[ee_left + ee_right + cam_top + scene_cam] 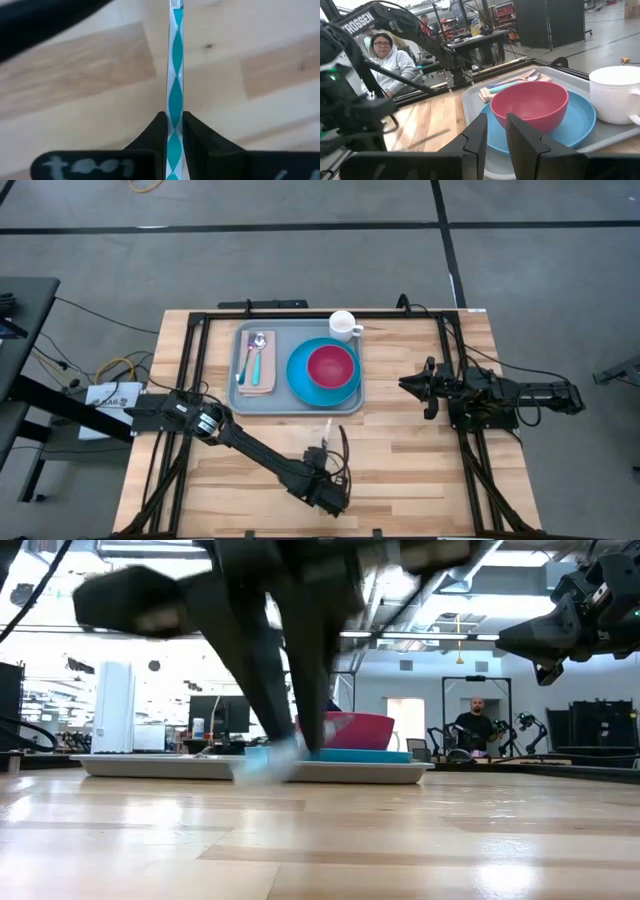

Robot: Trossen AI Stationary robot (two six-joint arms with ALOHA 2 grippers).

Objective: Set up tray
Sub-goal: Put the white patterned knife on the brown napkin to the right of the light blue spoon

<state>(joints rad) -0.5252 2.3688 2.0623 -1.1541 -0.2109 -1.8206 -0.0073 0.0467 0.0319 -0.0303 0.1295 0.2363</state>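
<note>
The light-grey tray (300,409) lies at the table's far side, left of the middle. It carries a tan napkin (243,382) with a spoon (259,340) and a teal-handled utensil on it. It also carries a blue plate (298,380) with a red bowl (330,366) on it. A white mug (343,325) stands at the tray's far right corner. My left gripper (325,465) is near the table's near edge, shut on a teal-and-white striped straw (175,75). My right gripper (405,385) hovers right of the tray, open by a narrow gap (496,135) and holding nothing. My left gripper pinches the striped straw (174,131) between its two fingers (156,131). The fingers come from above, pointing down (300,735). The straw runs on past the fingertips toward the tray (328,425). Its pale end shows low by the table (268,765). Whether it rests there, I cannot tell.
Bare wood spreads between the tray and the near edge, and on both sides of the tray. A black frame (300,315) runs along the far edge and down both sides. Beyond the table a person (385,55) sits watching, and another person (475,725) stands farther off.
</note>
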